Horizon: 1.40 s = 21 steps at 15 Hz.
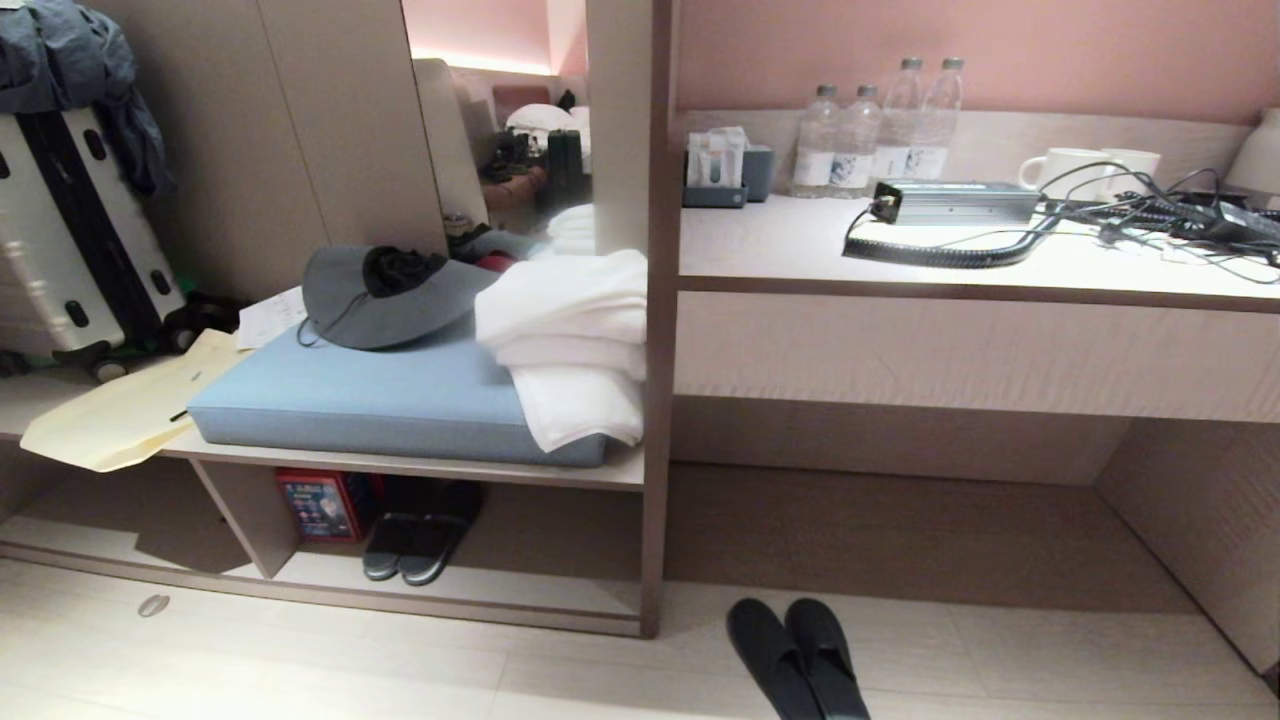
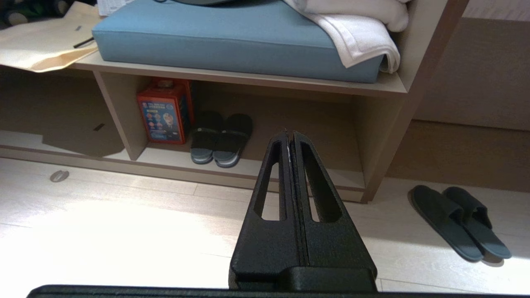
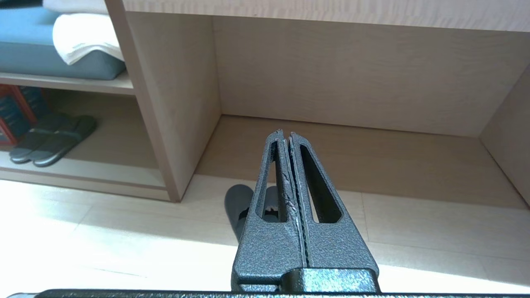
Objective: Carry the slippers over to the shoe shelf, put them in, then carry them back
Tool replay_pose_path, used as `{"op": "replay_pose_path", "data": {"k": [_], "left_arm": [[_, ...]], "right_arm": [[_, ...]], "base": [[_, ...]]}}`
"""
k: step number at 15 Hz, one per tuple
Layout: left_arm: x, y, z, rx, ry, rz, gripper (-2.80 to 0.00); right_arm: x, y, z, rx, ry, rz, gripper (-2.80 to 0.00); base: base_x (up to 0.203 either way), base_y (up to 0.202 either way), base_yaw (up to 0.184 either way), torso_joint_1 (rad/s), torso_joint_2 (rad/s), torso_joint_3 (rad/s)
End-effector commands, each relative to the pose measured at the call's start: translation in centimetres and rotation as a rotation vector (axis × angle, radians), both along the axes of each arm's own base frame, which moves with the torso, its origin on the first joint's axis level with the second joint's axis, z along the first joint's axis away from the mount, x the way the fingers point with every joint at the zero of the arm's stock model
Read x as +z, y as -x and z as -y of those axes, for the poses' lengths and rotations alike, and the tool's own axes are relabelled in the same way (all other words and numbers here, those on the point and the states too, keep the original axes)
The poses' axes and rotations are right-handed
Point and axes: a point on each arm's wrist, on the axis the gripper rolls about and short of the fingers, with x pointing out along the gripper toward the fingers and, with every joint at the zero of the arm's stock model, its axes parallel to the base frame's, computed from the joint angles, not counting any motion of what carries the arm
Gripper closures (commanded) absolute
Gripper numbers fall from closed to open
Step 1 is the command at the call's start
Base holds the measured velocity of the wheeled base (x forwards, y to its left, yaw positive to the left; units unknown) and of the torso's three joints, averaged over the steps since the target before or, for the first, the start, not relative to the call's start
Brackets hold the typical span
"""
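Note:
The slippers [image 1: 798,658], a flat dark pair, lie side by side on the pale floor in front of the desk recess, right of the post; they also show in the left wrist view [image 2: 459,221], and in the right wrist view the slippers [image 3: 238,203] are partly hidden behind the fingers. The shoe shelf [image 1: 520,590] is the low open cubby under the cushioned bench, its base board [image 2: 290,169] pale. My left gripper [image 2: 289,133] hangs shut and empty above the floor before the shelf. My right gripper [image 3: 285,133] is shut and empty above the slippers. Neither arm shows in the head view.
A chunkier striped pair [image 1: 418,535] and a red box [image 1: 320,503] sit at the cubby's left end. A blue cushion [image 1: 380,395], hat, towels [image 1: 575,340] and paper bag lie on the bench. Bottles, mugs and cables crowd the desk [image 1: 960,265]. A suitcase [image 1: 70,240] stands far left.

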Motion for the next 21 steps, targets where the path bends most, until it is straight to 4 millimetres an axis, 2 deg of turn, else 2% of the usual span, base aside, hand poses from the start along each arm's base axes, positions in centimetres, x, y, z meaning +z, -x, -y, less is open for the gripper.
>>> {"op": "replay_pose_path", "data": {"k": [1, 8, 15, 21], "left_arm": [[0.0, 0.0, 0.0, 0.001, 0.001, 0.0, 0.0], [-0.01, 0.0, 0.0, 0.001, 0.001, 0.0, 0.0], [-0.01, 0.0, 0.0, 0.001, 0.002, 0.0, 0.0], [0.0, 0.0, 0.0, 0.001, 0.002, 0.0, 0.0]], "right_arm": [[0.01, -0.01, 0.0, 0.0, -0.001, -0.001, 0.0], [0.02, 0.0, 0.0, 0.002, 0.0, 0.002, 0.0], [0.02, 0.0, 0.0, 0.002, 0.0, 0.002, 0.0], [0.02, 0.0, 0.0, 0.002, 0.0, 0.002, 0.0]], "base": [[0.0, 0.0, 0.0, 0.0, 0.0, 0.0], [0.001, 0.005, -0.095, 0.002, 0.0, 0.003], [0.0, 0.007, -0.002, 0.0, 0.0, 0.0], [0.0, 0.176, -0.006, 0.001, 0.0, 0.003]]}}
